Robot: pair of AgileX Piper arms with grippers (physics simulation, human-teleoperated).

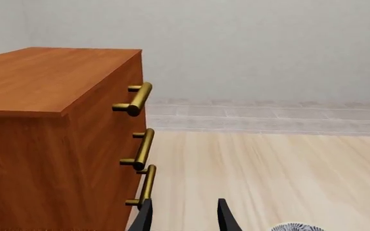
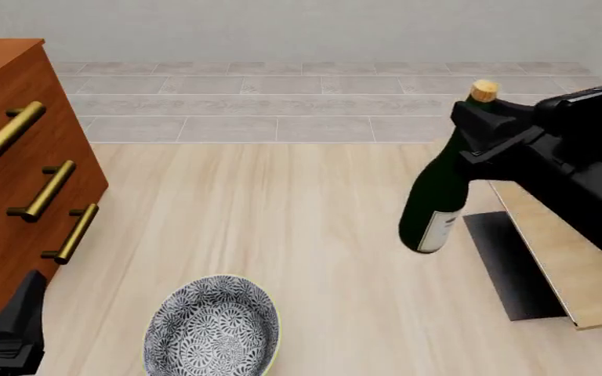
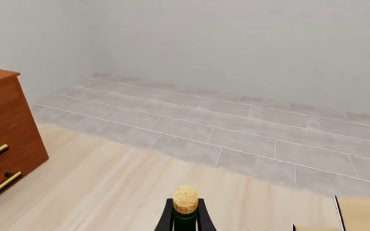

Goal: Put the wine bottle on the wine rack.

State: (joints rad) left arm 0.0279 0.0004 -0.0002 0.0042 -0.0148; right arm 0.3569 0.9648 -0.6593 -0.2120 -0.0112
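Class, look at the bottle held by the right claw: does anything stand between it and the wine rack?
Nothing visible does. The bottle hangs just left of the rack; the bowl lies well aside.

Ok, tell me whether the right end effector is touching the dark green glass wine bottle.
Touching. In the right wrist view the right end effector has a finger on each side of the dark green glass wine bottle just below its cork.

The right arm covers the wine bottle's neck and much of the wine rack, which the front view's right edge also cuts off. The drawer cabinet and patterned bowl run off the frame's edges.
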